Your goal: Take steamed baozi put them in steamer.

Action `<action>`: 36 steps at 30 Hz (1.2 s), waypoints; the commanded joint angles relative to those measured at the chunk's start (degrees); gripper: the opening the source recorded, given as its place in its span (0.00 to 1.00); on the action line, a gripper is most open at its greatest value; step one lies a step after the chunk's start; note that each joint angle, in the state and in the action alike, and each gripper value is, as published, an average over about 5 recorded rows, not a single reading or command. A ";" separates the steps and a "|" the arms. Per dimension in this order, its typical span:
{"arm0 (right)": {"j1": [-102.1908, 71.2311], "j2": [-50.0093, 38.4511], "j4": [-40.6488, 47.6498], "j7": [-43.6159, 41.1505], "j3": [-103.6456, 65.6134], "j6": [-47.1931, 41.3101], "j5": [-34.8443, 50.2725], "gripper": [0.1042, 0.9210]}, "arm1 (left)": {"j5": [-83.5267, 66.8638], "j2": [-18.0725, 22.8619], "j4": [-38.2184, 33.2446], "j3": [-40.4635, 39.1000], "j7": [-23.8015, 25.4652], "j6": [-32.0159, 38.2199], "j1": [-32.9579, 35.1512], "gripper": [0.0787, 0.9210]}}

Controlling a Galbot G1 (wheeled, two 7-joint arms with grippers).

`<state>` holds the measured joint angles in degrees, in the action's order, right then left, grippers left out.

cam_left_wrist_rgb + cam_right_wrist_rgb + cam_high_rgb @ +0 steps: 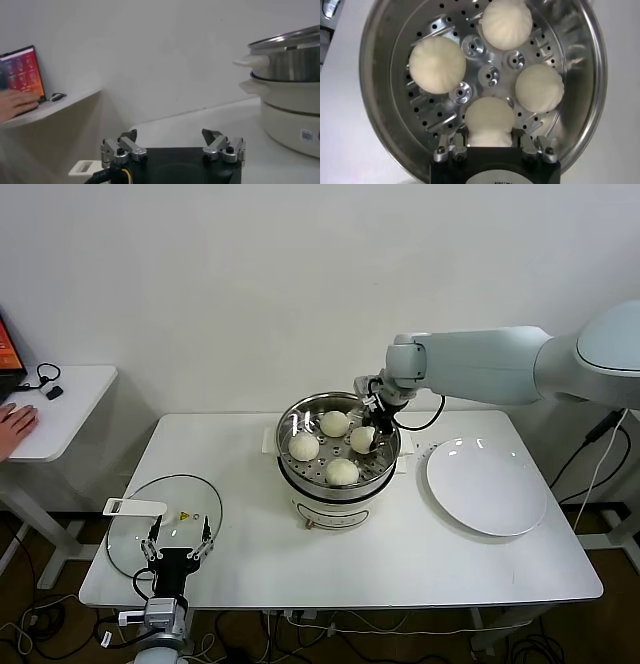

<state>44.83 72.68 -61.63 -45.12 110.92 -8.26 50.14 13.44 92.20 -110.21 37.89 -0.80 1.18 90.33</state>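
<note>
Baozi four (489, 120) sits between my right gripper's (490, 146) fingers, jaws close around its sides, on the steamer's (300, 412) perforated floor beside three others (334, 423). Risk, as I judge it: lifting before opening would drag the soft bun out or dent it. Buns are round, domes up, no long axis. My left gripper (172, 149) waits, spread wide, near the glass lid (125, 546).
</note>
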 commanded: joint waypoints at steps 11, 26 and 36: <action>0.09 0.45 2.43 -1.62 -0.62 0.96 0.27 0.69 | 0.10 2.79 0.06 -0.23 -0.01 0.06 0.10 0.88; 9.39 -9.02 -5.51 3.89 -0.68 -1.90 4.79 0.88 | 0.29 2.80 -1.38 -0.50 0.19 -0.19 0.69 0.88; 7.47 -23.81 -17.18 24.25 -18.28 -11.35 3.54 0.88 | 1.25 2.80 -1.13 -1.03 0.16 -0.34 0.68 0.88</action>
<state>52.57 62.74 -68.36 -39.09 107.41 -12.36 54.26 14.33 92.20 -111.37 36.91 -0.66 0.98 91.09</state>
